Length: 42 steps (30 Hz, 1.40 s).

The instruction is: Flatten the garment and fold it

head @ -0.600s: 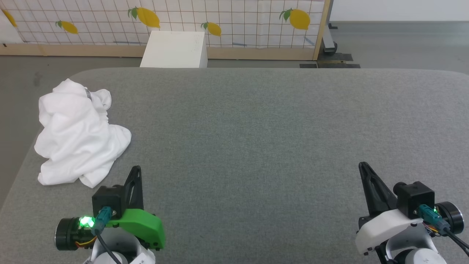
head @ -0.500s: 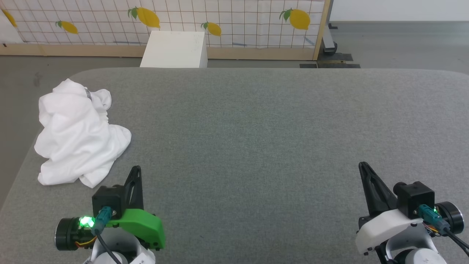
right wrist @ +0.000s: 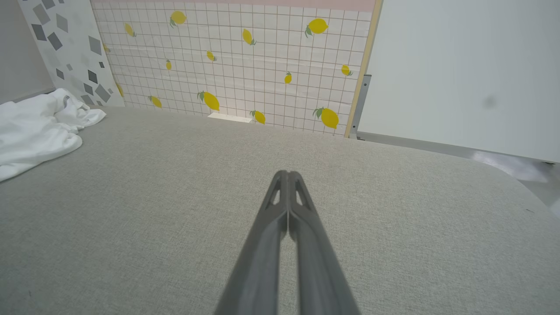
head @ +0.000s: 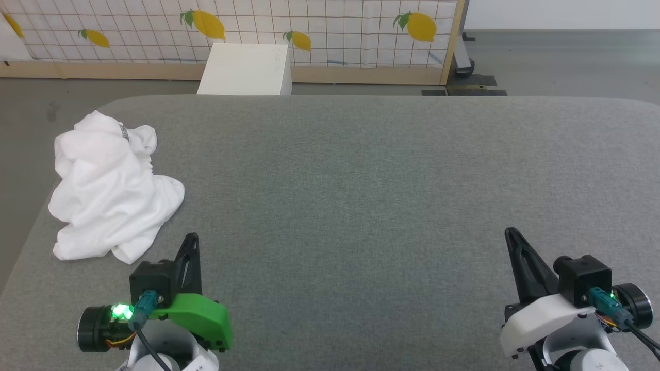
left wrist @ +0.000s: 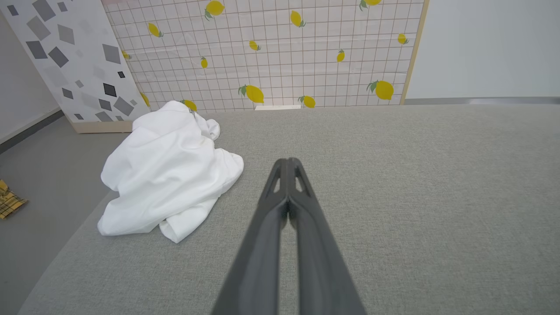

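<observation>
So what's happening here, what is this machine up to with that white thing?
A crumpled white thin cloth shirt lies heaped at the left edge of the grey fabric-covered table, not yet flattened or folded. The robot's left end effector and right end effector are both shut, empty, and apart from the shirt. The left one is nearer it.
</observation>
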### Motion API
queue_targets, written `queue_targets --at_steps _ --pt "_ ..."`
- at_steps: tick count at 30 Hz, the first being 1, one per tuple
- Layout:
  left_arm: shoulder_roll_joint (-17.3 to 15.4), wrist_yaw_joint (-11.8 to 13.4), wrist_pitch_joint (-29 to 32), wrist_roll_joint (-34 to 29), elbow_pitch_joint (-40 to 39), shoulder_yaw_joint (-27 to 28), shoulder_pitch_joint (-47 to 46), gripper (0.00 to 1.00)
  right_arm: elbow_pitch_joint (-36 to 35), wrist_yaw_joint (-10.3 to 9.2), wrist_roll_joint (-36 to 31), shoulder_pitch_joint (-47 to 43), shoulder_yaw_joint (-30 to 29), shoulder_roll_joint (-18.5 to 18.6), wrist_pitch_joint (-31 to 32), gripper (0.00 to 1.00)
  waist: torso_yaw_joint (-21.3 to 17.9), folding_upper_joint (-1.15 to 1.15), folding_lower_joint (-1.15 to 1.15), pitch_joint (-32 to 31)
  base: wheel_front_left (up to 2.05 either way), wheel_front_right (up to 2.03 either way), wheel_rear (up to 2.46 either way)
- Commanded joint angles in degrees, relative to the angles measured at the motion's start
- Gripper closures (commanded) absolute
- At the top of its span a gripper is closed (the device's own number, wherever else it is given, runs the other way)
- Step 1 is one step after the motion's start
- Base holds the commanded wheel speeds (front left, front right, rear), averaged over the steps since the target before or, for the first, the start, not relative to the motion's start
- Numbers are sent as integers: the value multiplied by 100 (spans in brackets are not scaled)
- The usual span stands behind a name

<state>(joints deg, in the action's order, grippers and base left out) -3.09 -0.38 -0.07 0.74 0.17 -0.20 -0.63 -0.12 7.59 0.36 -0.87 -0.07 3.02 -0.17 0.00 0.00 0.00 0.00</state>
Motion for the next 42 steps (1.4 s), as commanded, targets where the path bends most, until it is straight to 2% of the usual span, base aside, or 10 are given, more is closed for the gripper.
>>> queue_targets --at_steps 1,19,20,35,42 --pt "22 38 7 -74 -17 20 63 100 12 -10 -36 87 7 -14 17 100 0 0 0 0 0 0 0" --pt "22 38 7 -74 -17 20 63 100 12 -10 -36 87 7 -14 17 100 0 0 0 0 0 0 0" --pt "0 1 0 0 0 0 0 0 0 0 0 0 0 0 0 0 0 0 0 0 0 0 0" --pt "0 49 -128 91 94 -84 -54 0 46 -1 21 48 2 1 -109 0 31 0 0 6 0 0 0" --pt "-2 78 -214 135 164 -128 -115 0 63 -1 35 77 -13 0 -184 0 178 0 0 25 0 0 0"
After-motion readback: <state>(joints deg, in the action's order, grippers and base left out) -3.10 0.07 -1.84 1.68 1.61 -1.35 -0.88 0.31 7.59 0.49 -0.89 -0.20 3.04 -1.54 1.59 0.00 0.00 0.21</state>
